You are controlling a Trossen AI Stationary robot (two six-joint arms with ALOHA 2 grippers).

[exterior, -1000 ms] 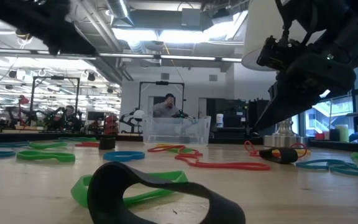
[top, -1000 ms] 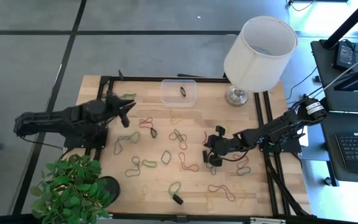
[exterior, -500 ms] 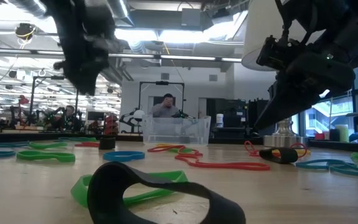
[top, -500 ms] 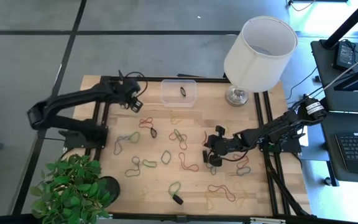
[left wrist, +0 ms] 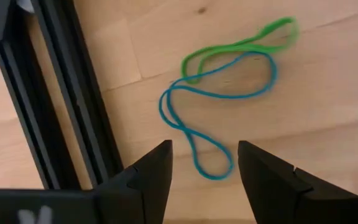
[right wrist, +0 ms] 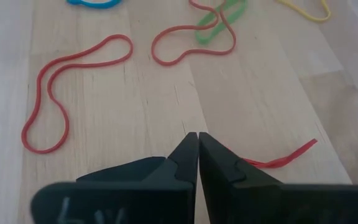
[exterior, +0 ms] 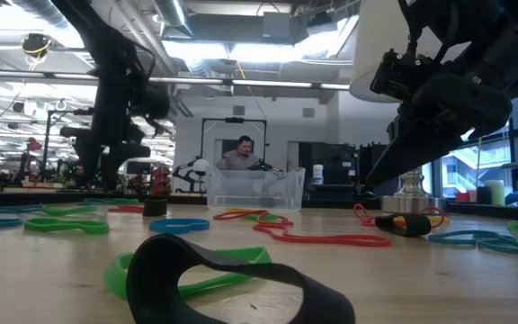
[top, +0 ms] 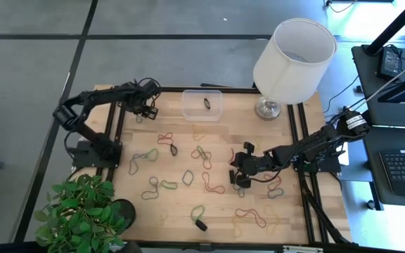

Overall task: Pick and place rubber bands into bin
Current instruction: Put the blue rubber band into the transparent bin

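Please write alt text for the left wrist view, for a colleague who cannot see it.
The left tool hangs open above a blue rubber band lying on the wooden table, its two dark fingers on either side of the band's nearer loop. A green rubber band crosses the blue one's far end, and a black metal frame rail runs alongside.

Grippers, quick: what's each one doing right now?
Left gripper: open, empty, over a blue rubber band tangled with a green rubber band.
Right gripper: shut; whether it grips anything cannot be told.
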